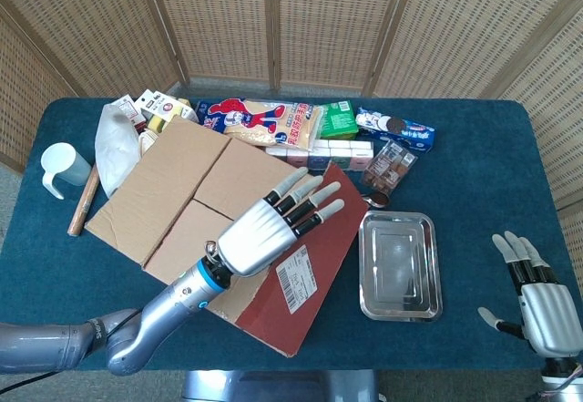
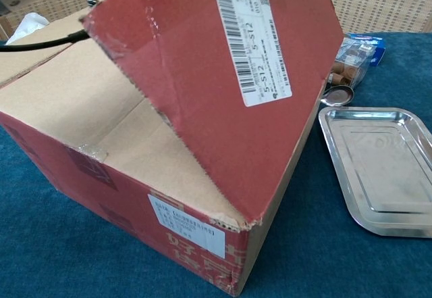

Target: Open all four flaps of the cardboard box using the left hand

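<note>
The cardboard box (image 1: 173, 201) stands left of centre on the blue table, its brown left-side flaps lying flat. Its red flap (image 1: 339, 238), bearing a white barcode label (image 1: 299, 279), is tilted up along the right side. My left hand (image 1: 273, 229) is at that flap's raised free edge with its fingers spread and straight, holding nothing. In the chest view the red flap (image 2: 202, 88) stands steeply, showing the closed brown flaps beneath it; the hand itself is out of that frame. My right hand (image 1: 537, 306) is held over the table's near right corner, fingers apart and empty.
A steel tray (image 1: 399, 265) lies just right of the box, with a spoon (image 2: 337, 95) and a clear bag of brown pieces behind it. Snack packs (image 1: 264, 119) line the back. A white bag (image 1: 117, 142), a white cup (image 1: 59, 167) and a wooden stick (image 1: 82, 201) sit left.
</note>
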Available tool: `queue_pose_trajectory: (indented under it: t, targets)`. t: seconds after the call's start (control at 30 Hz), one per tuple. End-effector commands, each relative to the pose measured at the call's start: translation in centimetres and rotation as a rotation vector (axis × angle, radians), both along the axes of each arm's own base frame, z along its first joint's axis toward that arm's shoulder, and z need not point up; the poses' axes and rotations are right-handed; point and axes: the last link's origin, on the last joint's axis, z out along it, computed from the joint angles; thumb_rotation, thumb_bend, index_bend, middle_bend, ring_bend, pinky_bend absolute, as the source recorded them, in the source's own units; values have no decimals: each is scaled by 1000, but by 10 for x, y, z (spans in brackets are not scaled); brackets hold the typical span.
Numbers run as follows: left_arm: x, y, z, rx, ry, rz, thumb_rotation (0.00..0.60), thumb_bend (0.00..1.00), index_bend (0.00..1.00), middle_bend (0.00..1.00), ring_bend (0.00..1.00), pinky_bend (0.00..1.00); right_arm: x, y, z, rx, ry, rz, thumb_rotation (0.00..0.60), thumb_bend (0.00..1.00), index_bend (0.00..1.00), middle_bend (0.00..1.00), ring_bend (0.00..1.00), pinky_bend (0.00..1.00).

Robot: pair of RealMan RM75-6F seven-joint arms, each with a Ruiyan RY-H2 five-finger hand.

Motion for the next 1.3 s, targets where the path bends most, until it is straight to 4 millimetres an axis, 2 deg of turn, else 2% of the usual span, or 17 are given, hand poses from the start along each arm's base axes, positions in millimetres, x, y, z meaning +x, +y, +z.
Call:
queue_pose_trajectory:
  t: [0.03,0.57,1.1,1.3]
  targets:
    - [10,-1,-5,-6,-33,-22,590,56,0,0,0,0,0,0,0,0,-1,-1,600,0,0,0,0,210]
    - [56,-6,-40,-42,-170,-66,569,56,0,0,0,0,-2,-1,-1,3,3,-8,600,0,0,0,0,210]
    - [56,-7,-72,-106,-138,-34,558,56,0,0,0,0,-3,-1,1,3,-1,-12,600,0,0,0,0,210]
    - [56,-6,-75,-99,-94,-26,555,54,0,0,0,0,-3,-1,1,-1,-1,-12,600,0,0,0,0,211]
